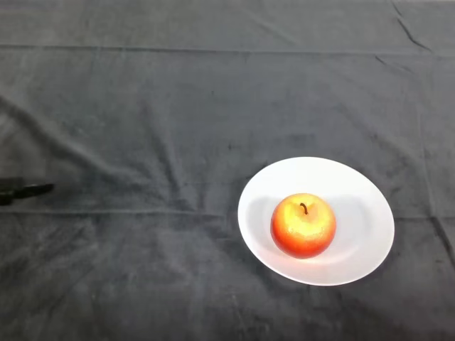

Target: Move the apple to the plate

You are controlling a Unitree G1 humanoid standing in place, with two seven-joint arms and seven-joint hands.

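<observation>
A red and yellow apple [303, 225] sits upright, stem up, in the middle of a white plate [355, 192] at the right of the table. Only a black tip of my left hand [25, 190] shows at the far left edge of the view. It lies low over the cloth and far from the plate. The part that shows is straight and holds nothing.
A dark grey cloth [178, 106] with soft creases covers the whole table. A seam runs across it near the far edge.
</observation>
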